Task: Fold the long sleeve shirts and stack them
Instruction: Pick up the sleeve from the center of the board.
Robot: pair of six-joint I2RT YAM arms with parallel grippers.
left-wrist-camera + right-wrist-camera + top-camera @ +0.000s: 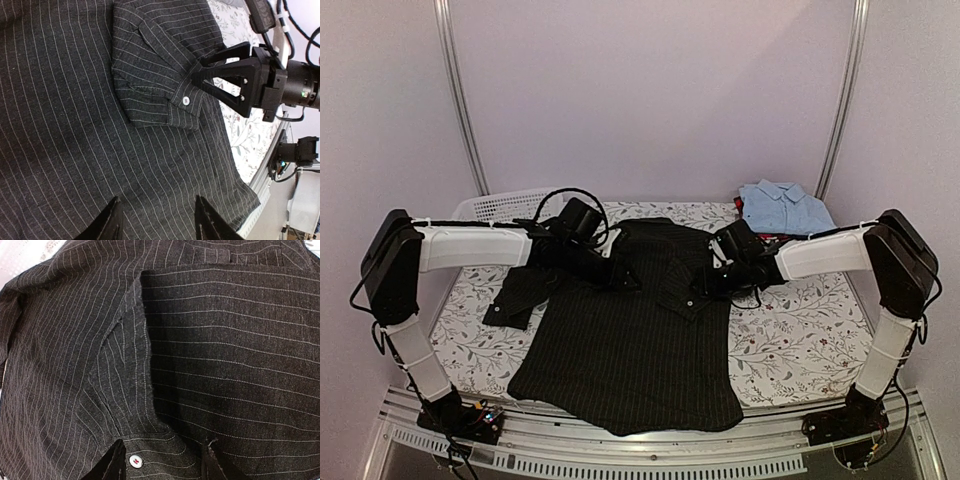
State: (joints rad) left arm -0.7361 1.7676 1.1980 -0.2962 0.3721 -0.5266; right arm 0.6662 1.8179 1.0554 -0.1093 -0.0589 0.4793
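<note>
1. The black pinstriped shirt [630, 350] lies spread flat in the middle of the table [800, 330], hem towards my bases. I judge it is laid out this way so that I can fold its sides inward.
2. Both my arms reach inward over the shirt's upper half, elbows out wide and wrists angled down at the cloth.
3. The light blue shirt [782, 205] sits folded at the far right corner, well apart. It is likely the base of the stack.
4. The right sleeve [150, 65] is doubled across the shirt's body, which narrows the shirt on that side.
5. My right gripper [194, 75] is low at the cuff [150, 460]. Its fingers are apart and straddle the cuff rather than pinching it.
6. My left gripper [159, 222] hovers above the shirt's body with its fingers spread, holding nothing.
7. A white button [134, 460] shows on the cuff between my right fingers.
</note>
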